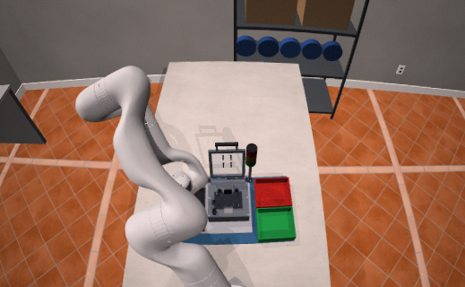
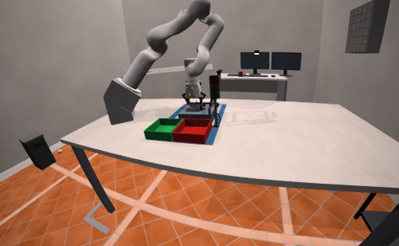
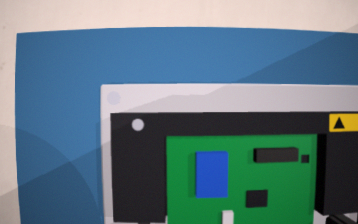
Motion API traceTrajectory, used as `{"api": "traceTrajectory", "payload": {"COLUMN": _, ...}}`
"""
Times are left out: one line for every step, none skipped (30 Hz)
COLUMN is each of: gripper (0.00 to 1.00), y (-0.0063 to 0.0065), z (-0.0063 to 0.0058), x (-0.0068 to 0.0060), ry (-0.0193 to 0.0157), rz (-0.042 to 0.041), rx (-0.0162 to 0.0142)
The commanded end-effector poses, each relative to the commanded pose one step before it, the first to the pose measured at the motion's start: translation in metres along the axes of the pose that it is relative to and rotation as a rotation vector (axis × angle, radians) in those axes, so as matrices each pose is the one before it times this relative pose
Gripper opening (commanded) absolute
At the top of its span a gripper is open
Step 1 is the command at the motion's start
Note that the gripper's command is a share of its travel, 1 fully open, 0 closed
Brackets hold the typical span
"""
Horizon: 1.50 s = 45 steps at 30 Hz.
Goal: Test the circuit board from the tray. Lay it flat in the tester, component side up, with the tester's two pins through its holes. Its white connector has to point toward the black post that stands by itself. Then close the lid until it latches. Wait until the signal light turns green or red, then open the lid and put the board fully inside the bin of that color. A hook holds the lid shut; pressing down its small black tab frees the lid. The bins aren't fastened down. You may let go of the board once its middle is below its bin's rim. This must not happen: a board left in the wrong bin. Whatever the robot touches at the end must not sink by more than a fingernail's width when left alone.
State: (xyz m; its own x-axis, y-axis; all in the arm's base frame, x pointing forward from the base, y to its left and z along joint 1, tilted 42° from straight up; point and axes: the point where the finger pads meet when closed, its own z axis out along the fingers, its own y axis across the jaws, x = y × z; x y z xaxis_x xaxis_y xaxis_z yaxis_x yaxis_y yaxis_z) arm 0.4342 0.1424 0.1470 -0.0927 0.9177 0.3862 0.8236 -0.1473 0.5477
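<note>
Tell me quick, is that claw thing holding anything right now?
Gripper: open, holding nothing, hanging above the circuit board.

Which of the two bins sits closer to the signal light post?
The red bin; it sits right beside the signal light, while the green bin lies beyond it.
</note>
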Motion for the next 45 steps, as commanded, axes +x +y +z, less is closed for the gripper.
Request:
{"api": "traceTrajectory", "payload": {"gripper": 1.00, "y": 0.00022, "z": 0.00164, "x": 0.00002, "ry": 0.00003, "rz": -0.00003, "rx": -0.00068}}
{"api": "traceTrajectory", "payload": {"gripper": 1.00, "y": 0.00000, "z": 0.00080, "x": 0.00000, "ry": 0.00000, "rz": 0.00000, "rx": 0.00000}}
{"api": "traceTrajectory", "payload": {"gripper": 1.00, "y": 0.00000, "z": 0.00069, "x": 0.00000, "ry": 0.00000, "rz": 0.00000, "rx": 0.00000}}
{"api": "traceTrajectory", "payload": {"gripper": 1.00, "y": 0.00000, "z": 0.00057, "x": 0.00000, "ry": 0.00000, "rz": 0.00000, "rx": 0.00000}}
{"api": "traceTrajectory", "payload": {"gripper": 1.00, "y": 0.00000, "z": 0.00045, "x": 0.00000, "ry": 0.00000, "rz": 0.00000, "rx": 0.00000}}
{"api": "traceTrajectory", "payload": {"gripper": 1.00, "y": 0.00000, "z": 0.00033, "x": 0.00000, "ry": 0.00000, "rz": 0.00000, "rx": 0.00000}}
{"api": "traceTrajectory", "payload": {"gripper": 1.00, "y": 0.00000, "z": 0.00022, "x": 0.00000, "ry": 0.00000, "rz": 0.00000, "rx": 0.00000}}
{"api": "traceTrajectory", "payload": {"gripper": 1.00, "y": 0.00000, "z": 0.00012, "x": 0.00000, "ry": 0.00000, "rz": 0.00000, "rx": 0.00000}}
{"api": "traceTrajectory", "payload": {"gripper": 1.00, "y": 0.00000, "z": 0.00005, "x": 0.00000, "ry": 0.00000, "rz": 0.00000, "rx": 0.00000}}
{"api": "traceTrajectory", "payload": {"gripper": 1.00, "y": 0.00000, "z": 0.00001, "x": 0.00000, "ry": 0.00000, "rz": 0.00000, "rx": 0.00000}}
{"api": "traceTrajectory", "payload": {"gripper": 1.00, "y": 0.00000, "z": 0.00000, "x": 0.00000, "ry": 0.00000, "rz": 0.00000, "rx": 0.00000}}
{"api": "traceTrajectory", "payload": {"gripper": 1.00, "y": 0.00000, "z": 0.00000, "x": 0.00000, "ry": 0.00000, "rz": 0.00000, "rx": 0.00000}}
{"api": "traceTrajectory", "payload": {"gripper": 1.00, "y": 0.00000, "z": 0.00000, "x": 0.00000, "ry": 0.00000, "rz": 0.00000, "rx": 0.00000}}
{"api": "traceTrajectory", "payload": {"gripper": 1.00, "y": 0.00000, "z": 0.00000, "x": 0.00000, "ry": 0.00000, "rz": 0.00000, "rx": 0.00000}}
{"api": "traceTrajectory", "payload": {"gripper": 1.00, "y": 0.00000, "z": 0.00000, "x": 0.00000, "ry": 0.00000, "rz": 0.00000, "rx": 0.00000}}
{"api": "traceTrajectory", "payload": {"gripper": 0.95, "y": 0.00000, "z": 0.00000, "x": 0.00000, "ry": 0.00000, "rz": 0.00000, "rx": 0.00000}}
{"api": "traceTrajectory", "payload": {"gripper": 0.95, "y": 0.00000, "z": 0.00000, "x": 0.00000, "ry": 0.00000, "rz": 0.00000, "rx": 0.00000}}
{"api": "traceTrajectory", "payload": {"gripper": 0.95, "y": 0.00000, "z": 0.00000, "x": 0.00000, "ry": 0.00000, "rz": 0.00000, "rx": 0.00000}}
{"api": "traceTrajectory", "payload": {"gripper": 0.95, "y": 0.00000, "z": 0.00000, "x": 0.00000, "ry": 0.00000, "rz": 0.00000, "rx": 0.00000}}
{"api": "traceTrajectory", "payload": {"gripper": 0.95, "y": 0.00000, "z": 0.00000, "x": 0.00000, "ry": 0.00000, "rz": 0.00000, "rx": 0.00000}}
{"api": "traceTrajectory", "payload": {"gripper": 0.95, "y": 0.00000, "z": 0.00000, "x": 0.00000, "ry": 0.00000, "rz": 0.00000, "rx": 0.00000}}
{"api": "traceTrajectory", "payload": {"gripper": 0.95, "y": 0.00000, "z": 0.00000, "x": 0.00000, "ry": 0.00000, "rz": 0.00000, "rx": 0.00000}}
{"api": "traceTrajectory", "payload": {"gripper": 0.95, "y": 0.00000, "z": 0.00000, "x": 0.00000, "ry": 0.00000, "rz": 0.00000, "rx": 0.00000}}
{"api": "traceTrajectory", "payload": {"gripper": 0.95, "y": 0.00000, "z": 0.00000, "x": 0.00000, "ry": 0.00000, "rz": 0.00000, "rx": 0.00000}}
{"api": "traceTrajectory", "payload": {"gripper": 0.95, "y": 0.00000, "z": 0.00000, "x": 0.00000, "ry": 0.00000, "rz": 0.00000, "rx": 0.00000}}
{"api": "traceTrajectory", "payload": {"gripper": 0.95, "y": 0.00000, "z": 0.00000, "x": 0.00000, "ry": 0.00000, "rz": 0.00000, "rx": 0.00000}}
{"api": "traceTrajectory", "payload": {"gripper": 0.95, "y": 0.00000, "z": 0.00000, "x": 0.00000, "ry": 0.00000, "rz": 0.00000, "rx": 0.00000}}
{"api": "traceTrajectory", "payload": {"gripper": 0.95, "y": 0.00000, "z": 0.00000, "x": 0.00000, "ry": 0.00000, "rz": 0.00000, "rx": 0.00000}}
{"api": "traceTrajectory", "payload": {"gripper": 0.95, "y": 0.00000, "z": 0.00000, "x": 0.00000, "ry": 0.00000, "rz": 0.00000, "rx": 0.00000}}
{"api": "traceTrajectory", "payload": {"gripper": 0.89, "y": 0.00000, "z": 0.00000, "x": 0.00000, "ry": 0.00000, "rz": 0.00000, "rx": 0.00000}}
{"api": "traceTrajectory", "payload": {"gripper": 0.89, "y": 0.00000, "z": 0.00000, "x": 0.00000, "ry": 0.00000, "rz": 0.00000, "rx": 0.00000}}
{"api": "traceTrajectory", "payload": {"gripper": 0.89, "y": 0.00000, "z": 0.00000, "x": 0.00000, "ry": 0.00000, "rz": 0.00000, "rx": 0.00000}}
{"api": "traceTrajectory", "payload": {"gripper": 0.89, "y": 0.00000, "z": 0.00000, "x": 0.00000, "ry": 0.00000, "rz": 0.00000, "rx": 0.00000}}
{"api": "traceTrajectory", "payload": {"gripper": 0.89, "y": 0.00000, "z": 0.00000, "x": 0.00000, "ry": 0.00000, "rz": 0.00000, "rx": 0.00000}}
{"api": "traceTrajectory", "payload": {"gripper": 0.89, "y": 0.00000, "z": 0.00000, "x": 0.00000, "ry": 0.00000, "rz": 0.00000, "rx": 0.00000}}
{"api": "traceTrajectory", "payload": {"gripper": 0.89, "y": 0.00000, "z": 0.00000, "x": 0.00000, "ry": 0.00000, "rz": 0.00000, "rx": 0.00000}}
{"api": "traceTrajectory", "payload": {"gripper": 0.89, "y": 0.00000, "z": 0.00000, "x": 0.00000, "ry": 0.00000, "rz": 0.00000, "rx": 0.00000}}
{"api": "traceTrajectory", "payload": {"gripper": 0.89, "y": 0.00000, "z": 0.00000, "x": 0.00000, "ry": 0.00000, "rz": 0.00000, "rx": 0.00000}}
{"api": "traceTrajectory", "payload": {"gripper": 0.89, "y": 0.00000, "z": 0.00000, "x": 0.00000, "ry": 0.00000, "rz": 0.00000, "rx": 0.00000}}
{"api": "traceTrajectory", "payload": {"gripper": 0.89, "y": 0.00000, "z": 0.00000, "x": 0.00000, "ry": 0.00000, "rz": 0.00000, "rx": 0.00000}}
{"api": "traceTrajectory", "payload": {"gripper": 0.89, "y": 0.00000, "z": 0.00000, "x": 0.00000, "ry": 0.00000, "rz": 0.00000, "rx": 0.00000}}
{"api": "traceTrajectory", "payload": {"gripper": 0.89, "y": 0.00000, "z": 0.00000, "x": 0.00000, "ry": 0.00000, "rz": 0.00000, "rx": 0.00000}}
{"api": "traceTrajectory", "payload": {"gripper": 0.89, "y": 0.00000, "z": 0.00000, "x": 0.00000, "ry": 0.00000, "rz": 0.00000, "rx": 0.00000}}
{"api": "traceTrajectory", "payload": {"gripper": 0.85, "y": 0.00000, "z": 0.00000, "x": 0.00000, "ry": 0.00000, "rz": 0.00000, "rx": 0.00000}}
{"api": "traceTrajectory", "payload": {"gripper": 0.85, "y": 0.00000, "z": 0.00000, "x": 0.00000, "ry": 0.00000, "rz": 0.00000, "rx": 0.00000}}
